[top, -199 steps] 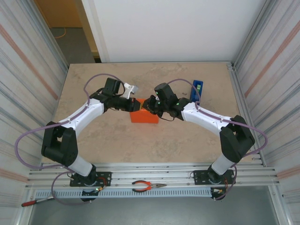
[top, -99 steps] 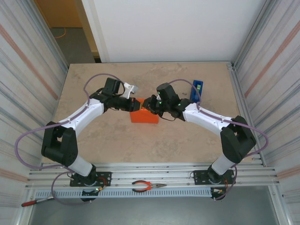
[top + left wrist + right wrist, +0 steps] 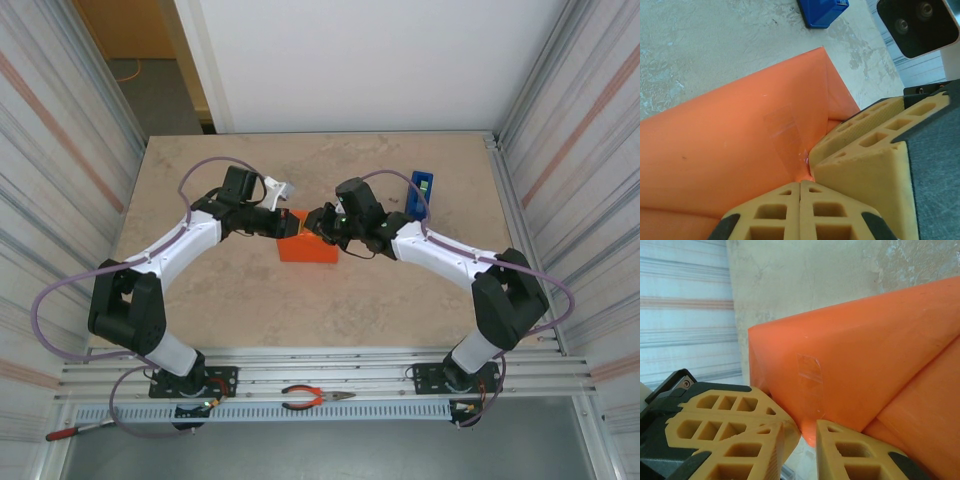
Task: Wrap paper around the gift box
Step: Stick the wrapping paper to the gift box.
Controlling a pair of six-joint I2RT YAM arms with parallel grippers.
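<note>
- When I look from above, the gift box (image 3: pixel 308 250) lies near the middle of the bench (image 3: pixel 230 300), between the two arms, and the orange paper (image 3: pixel 715 140) covers it.
- The left end effector (image 3: pixel 290 222) is closed. In its wrist view the two fingertips meet with no gap, and they touch the paper at a folded corner.
- The right end effector (image 3: pixel 319 221) is at the same far edge of the box, just beside the left one. Its jaws stand a little apart and a fold of the paper reaches into the gap. I cannot tell if the fold is pinched.
- A strip of clear tape (image 3: pixel 810 371) sits on the paper near both end effectors.
- The blue tape dispenser (image 3: pixel 421 190) stands on the bench to the right, apart from the box.
</note>
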